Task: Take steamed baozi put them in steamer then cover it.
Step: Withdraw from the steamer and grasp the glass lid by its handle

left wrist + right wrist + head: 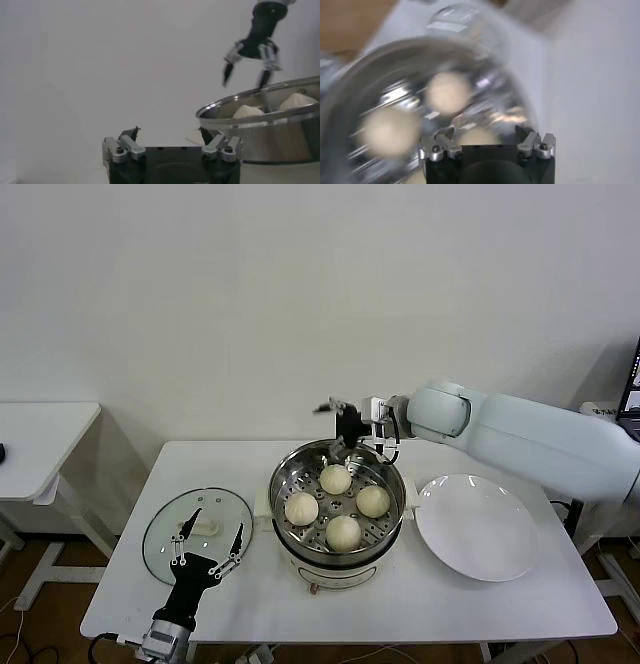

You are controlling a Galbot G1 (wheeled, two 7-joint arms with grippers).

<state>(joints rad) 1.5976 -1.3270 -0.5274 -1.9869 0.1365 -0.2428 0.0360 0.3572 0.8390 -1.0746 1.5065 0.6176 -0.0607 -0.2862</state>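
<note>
The steel steamer (290, 529) stands mid-table with four cream-white baozi inside: one at the back (335, 479), one left (301, 508), one right (373, 501), one in front (343, 532). My right gripper (349, 442) hovers open and empty just above the steamer's far rim; its wrist view shows the steamer (350, 90) and baozi (449, 92) below its open gripper (485, 132). My left gripper (207, 536) is open and empty, high over the near edge of the glass lid (170, 539). The left wrist view shows the left gripper (170, 136), the steamer (260, 135) and the right gripper (246, 75).
A flat white plate (478, 526) lies empty on the table right of the steamer. The glass lid with its white knob (198, 529) lies left of the steamer. A second small table (40, 444) stands at far left. The white table edge (350, 634) runs along the front.
</note>
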